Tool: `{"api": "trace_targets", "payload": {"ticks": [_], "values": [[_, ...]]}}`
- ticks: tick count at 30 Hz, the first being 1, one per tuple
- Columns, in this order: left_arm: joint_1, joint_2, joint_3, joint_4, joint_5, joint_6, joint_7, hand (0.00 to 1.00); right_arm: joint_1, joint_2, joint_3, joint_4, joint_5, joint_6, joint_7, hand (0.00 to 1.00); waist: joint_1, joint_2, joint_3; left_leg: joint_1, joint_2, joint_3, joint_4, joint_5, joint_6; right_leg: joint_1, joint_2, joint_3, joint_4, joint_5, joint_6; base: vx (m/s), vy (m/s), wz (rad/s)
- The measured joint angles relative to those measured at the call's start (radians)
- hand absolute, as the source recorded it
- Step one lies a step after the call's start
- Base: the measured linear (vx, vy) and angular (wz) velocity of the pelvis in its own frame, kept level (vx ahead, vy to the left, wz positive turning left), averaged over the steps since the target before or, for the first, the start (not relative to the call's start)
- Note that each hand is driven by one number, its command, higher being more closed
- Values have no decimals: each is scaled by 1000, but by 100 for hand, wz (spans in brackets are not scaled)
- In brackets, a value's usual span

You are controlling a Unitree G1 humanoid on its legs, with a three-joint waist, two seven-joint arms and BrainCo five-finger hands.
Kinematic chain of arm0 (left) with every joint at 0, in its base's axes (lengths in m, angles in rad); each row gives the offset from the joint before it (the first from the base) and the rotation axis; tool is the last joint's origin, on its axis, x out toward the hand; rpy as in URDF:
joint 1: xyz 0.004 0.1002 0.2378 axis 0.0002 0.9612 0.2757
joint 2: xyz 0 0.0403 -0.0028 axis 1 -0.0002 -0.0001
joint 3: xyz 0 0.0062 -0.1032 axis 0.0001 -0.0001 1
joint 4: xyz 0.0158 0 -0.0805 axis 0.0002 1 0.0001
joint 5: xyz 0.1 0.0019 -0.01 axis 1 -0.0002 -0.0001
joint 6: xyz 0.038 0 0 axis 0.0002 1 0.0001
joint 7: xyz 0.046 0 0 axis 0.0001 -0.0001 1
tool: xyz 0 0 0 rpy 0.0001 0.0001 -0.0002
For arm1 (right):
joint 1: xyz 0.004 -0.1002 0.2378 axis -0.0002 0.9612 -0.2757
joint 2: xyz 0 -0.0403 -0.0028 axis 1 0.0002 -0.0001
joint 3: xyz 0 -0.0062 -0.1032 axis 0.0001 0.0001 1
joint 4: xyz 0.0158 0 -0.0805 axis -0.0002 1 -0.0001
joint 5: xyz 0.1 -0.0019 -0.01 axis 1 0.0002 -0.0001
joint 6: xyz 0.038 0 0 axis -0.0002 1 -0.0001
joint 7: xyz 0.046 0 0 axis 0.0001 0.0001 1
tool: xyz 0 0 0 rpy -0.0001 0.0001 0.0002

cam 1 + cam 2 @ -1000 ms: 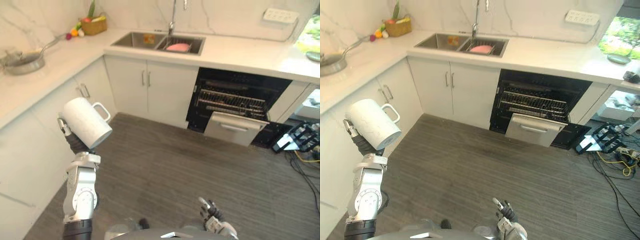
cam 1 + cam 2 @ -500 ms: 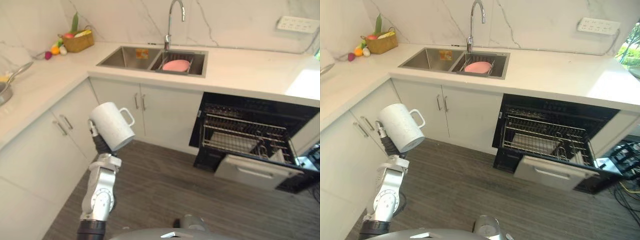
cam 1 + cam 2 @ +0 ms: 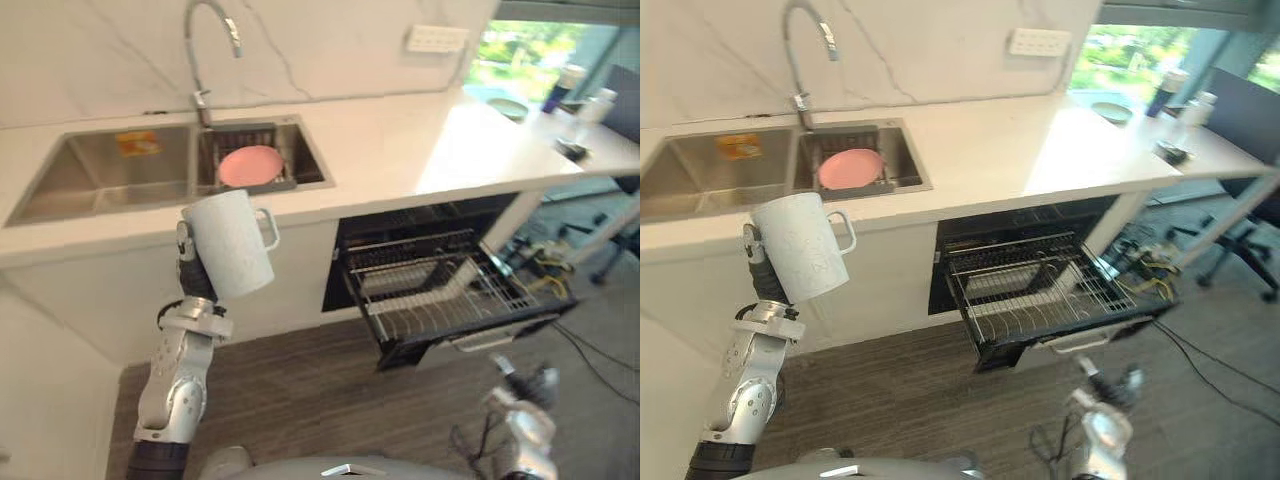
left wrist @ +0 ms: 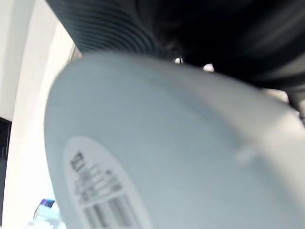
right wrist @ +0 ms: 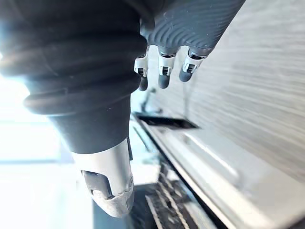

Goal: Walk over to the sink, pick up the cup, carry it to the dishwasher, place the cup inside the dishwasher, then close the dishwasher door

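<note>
KITCHEN: Robot's left hand (image 3: 190,275) is up at chest height w/ fingers wrapped round a white cup (image 3: 232,243), gripped from behind. The cup sits upright w/ a slight tilt, in mid-air in front of the cabinet front (image 3: 80,300) below the sink (image 3: 90,180), its handle facing the dishwasher (image 3: 440,270). The cup's labelled base shows close up in the left wrist view. The dishwasher, to robot's right of the cup & well apart from it, stands open: door (image 3: 478,338) dropped, wire rack (image 3: 450,295) pulled out above it. Right hand (image 5: 163,71) hangs low over the grey wood-look floor (image 3: 300,390) near the dishwasher, fingers straight & relaxed, nothing in it. Sunk in the white bench (image 3: 400,140) is the steel double sink, w/ a pink plate (image 3: 250,165) in its right basin & a faucet (image 3: 205,40) behind. A wall socket (image 3: 436,38) sits on the marble backsplash.
</note>
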Motion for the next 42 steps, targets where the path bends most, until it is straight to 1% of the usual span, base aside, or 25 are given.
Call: {"api": "trace_targets", "payload": {"ticks": [2, 4, 7, 8, 9, 11, 13, 15, 17, 21, 22, 23, 24, 25, 27, 28, 29, 30, 31, 32, 33, 34, 36, 38, 42], "values": [[0, 19, 10, -49, 14, 20, 0, 100, -33, -11, 1, -146, -74, 36, 11, 0, -2, 15, 4, 87, 11, 90, -33, -10, 16, -20, -27, -130, 23, 51, -13, 129, 148, -150], [0, 33, 13, -79, 18, 20, -3, 100, -43, -10, 34, -199, -102, 41, 36, 0, 0, 22, 0, 107, 24, 116, -37, -14, 12, -22, -23, -200, -12, 76, -16, 53, 29, -118], [-2, 36, 19, -138, 17, 9, -24, 100, -63, -10, 117, -322, -70, 37, 149, 0, 11, 40, -12, 99, 44, 135, -73, -42, -37, -35, 34, -234, -196, 118, 8, 25, -42, -126], [-2, 36, 19, -141, 17, 8, -24, 100, -73, -9, 137, -332, -44, 36, 179, 0, 12, 38, -11, 95, 42, 159, -76, -41, -39, -38, 37, -232, -230, 131, 17, -32, 4, -89], [-2, 25, 11, -137, 17, 10, -19, 100, -83, -9, 179, -347, 28, 42, 258, 0, 0, 46, -8, 92, 44, 184, -84, -40, -42, -48, 52, -225, -274, 167, 12, -64, 9, -72], [-2, -2, 8, -136, 18, 9, -14, 100, -79, -8, 217, -354, 102, 79, 374, 0, -12, 50, -6, 95, 45, 194, -85, -46, -50, -52, 57, -230, -271, 176, 6, -76, -8, -34], [-3, -31, 8, -126, 38, -5, 7, 100, -68, -8, 277, -353, 173, 125, 503, 0, -6, 55, -5, 102, 45, 198, -93, -58, -63, -46, 61, -257, -270, 189, -9, -120, 3, -12], [-2, -37, -6, -103, 65, -34, 36, 100, -53, 5, 333, -353, 248, 129, 588, 0, 14, 56, -6, 97, 46, 196, -95, -58, -65, -51, 62, -293, -274, 189, -17, -94, -22, -9], [-2, -44, -16, -92, 81, -39, 51, 100, -53, 19, 349, -353, 283, 129, 615, 0, 13, 57, -6, 81, 55, 187, -73, -65, -69, -52, 63, -319, -270, 170, -28, -26, -48, 12], [9, -48, -90, -50, 156, -44, 99, 100, -35, 35, 415, -356, 392, 128, 683, 0, 14, 93, -7, 15, 167, 147, 109, -148, -106, -50, 110, -367, -212, 79, -48, 51, -111, 21], [26, -47, -108, -39, 166, -44, 116, 100, -26, 53, 448, -361, 412, 124, 701, 0, 18, 108, -6, -22, 222, 130, 242, -161, -86, -33, 136, -365, -207, 49, -50, 126, -178, -2], [34, -54, -122, -12, 174, -45, 124, 100, -11, 75, 468, -363, 417, 120, 706, 0, 18, 118, 0, -117, 294, 64, 462, -129, -65, -6, 172, -372, -215, 35, -59, 152, -177, -1], [44, -56, -122, -4, 174, -45, 127, 100, -5, 83, 476, -365, 417, 119, 709, 0, 19, 121, 2, -163, 315, 27, 552, -87, -56, 14, 183, -369, -229, 39, -68, 192, -168, -15], [63, -62, -123, 19, 174, -45, 127, 100, 6, 100, 475, -367, 421, 107, 719, 0, 40, 108, 12, -220, 317, -1, 613, -98, -107, 45, 183, -360, -255, 39, -68, 197, -57, -26], [79, -64, -153, 24, 188, -53, 126, 100, 12, 104, 473, -401, 427, 76, 721, 0, 47, 111, 9, -236, 246, 5, 444, -127, -91, 59, 152, -349, -275, 41, -63, 207, 11, -27], [85, -65, -172, 21, 195, -69, 125, 100, 8, 100, 473, -417, 427, 58, 721, 0, 48, 111, 9, -233, 197, 1, 266, -110, -87, 68, 132, -339, -295, 54, -43, 236, 63, -18], [86, -67, -192, 20, 196, -75, 127, 100, 16, 99, 476, -435, 427, 41, 721, 0, 47, 111, 9, -232, 172, -7, 111, -44, -108, 85, 119, -337, -311, 69, -18, 253, 74, -16], [89, -70, -195, 19, 196, -75, 126, 100, 18, 97, 480, -433, 427, 30, 720, 0, 45, 114, 7, -227, 165, -20, 46, -2, -124, 94, 117, -336, -321, 73, -10, 275, 107, -18], [95, -76, -196, 17, 196, -76, 125, 100, 20, 86, 490, -433, 427, 22, 717, 0, 46, 129, 3, -218, 161, -39, -51, 107, -142, 114, 121, -331, -339, 78, 14, 306, 169, -32], [97, -74, -193, 19, 195, -77, 120, 100, 19, 63, 505, -425, 426, 4, 712, 0, 46, 146, 2, -202, 155, -51, -62, 232, -88, 135, 118, -313, -351, 76, 44, 282, 180, -36], [97, -65, -188, 21, 194, -77, 117, 100, 19, 69, 511, -416, 426, 0, 701, 0, 48, 125, 0, -186, 132, -39, -54, 227, -91, 146, 91, -304, -357, 79, 51, 255, 168, -37], [95, -47, -181, 19, 192, -85, 105, 100, 17, 75, 527, -417, 427, -15, 696, 0, 52, 93, -4, -169, 93, -20, -70, 199, -73, 144, 50, -307, -361, 78, 54, 194, 146, -21], [89, -41, -155, 15, 192, -89, 92, 100, -9, 81, 542, -415, 440, -31, 688, 0, 54, 58, -3, -161, 41, 8, -89, 180, -48, 132, -6, -308, -358, 80, 57, 185, 171, -13], [87, -45, -144, 12, 191, -87, 84, 100, -28, 95, 538, -414, 459, -35, 668, 0, 59, 56, -4, -163, -1, 7, -63, 125, -20, 124, -49, -348, -321, 113, 49, 132, 157, -2], [87, -57, -147, -52, 191, -63, 30, 100, -23, 111, 534, -409, 440, -32, 652, 0, 68, 71, -12, -134, -33, 3, -76, 81, 14, 22, -142, -391, -84, 163, -18, 131, 181, -9]]}}
